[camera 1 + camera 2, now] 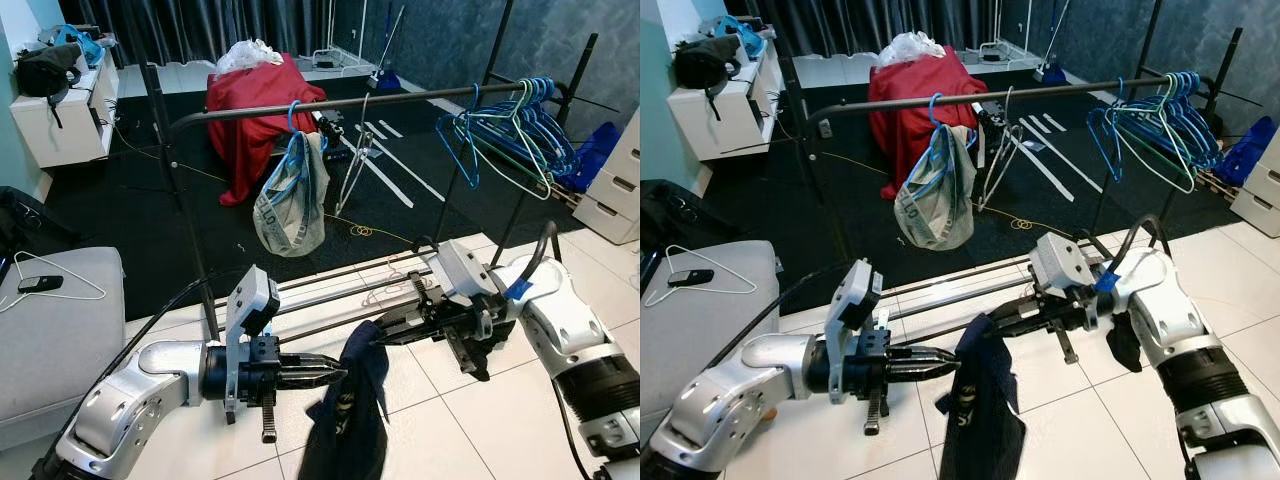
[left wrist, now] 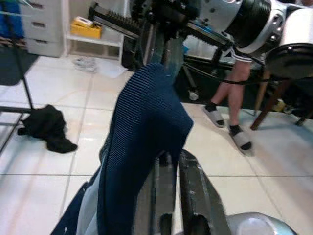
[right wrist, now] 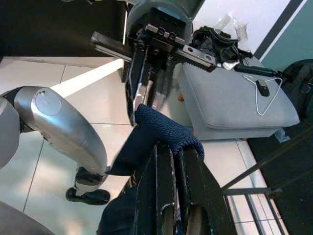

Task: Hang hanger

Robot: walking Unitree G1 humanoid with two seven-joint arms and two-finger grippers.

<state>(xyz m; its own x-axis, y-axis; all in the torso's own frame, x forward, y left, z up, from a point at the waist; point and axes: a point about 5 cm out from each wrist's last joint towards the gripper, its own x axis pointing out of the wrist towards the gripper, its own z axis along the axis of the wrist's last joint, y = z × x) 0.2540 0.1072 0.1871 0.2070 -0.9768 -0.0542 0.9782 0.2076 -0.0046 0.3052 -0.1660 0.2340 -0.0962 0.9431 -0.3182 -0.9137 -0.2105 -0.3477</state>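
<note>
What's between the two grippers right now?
A dark navy garment hangs between the left gripper and the right gripper; in the head views both sets of jaws close on its top edge.

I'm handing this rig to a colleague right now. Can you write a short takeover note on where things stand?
Left claw: shut on the dark blue garment, at its left side.
Right claw: shut on the same garment's top edge.
The garment hangs between both claws over the tiled floor, below the clothes rail.
On the rail: a hanger with a grey garment and a bunch of empty blue hangers.
Done: garment picked up.
Left: get it onto a hanger and hang that on the rail.
</note>
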